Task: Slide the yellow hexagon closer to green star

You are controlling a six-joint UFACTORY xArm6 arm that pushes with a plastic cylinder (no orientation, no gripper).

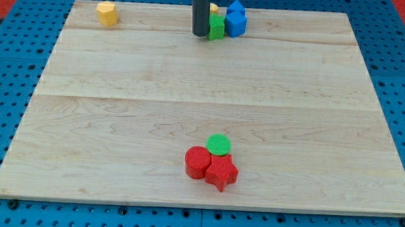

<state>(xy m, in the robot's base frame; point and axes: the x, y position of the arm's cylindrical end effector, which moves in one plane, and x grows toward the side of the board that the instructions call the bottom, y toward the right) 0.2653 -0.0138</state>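
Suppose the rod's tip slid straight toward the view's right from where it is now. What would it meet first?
My tip sits at the view's top, right beside the green block. Heading right, it would likely meet that green block first, with the blue blocks just behind. Whether they already touch is unclear.

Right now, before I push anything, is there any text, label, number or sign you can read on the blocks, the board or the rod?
None: no readable text anywhere in this view.
The wooden board shows only bare grain.
The yellow hexagon, the other blocks and the rod ending in my tip carry no markings.
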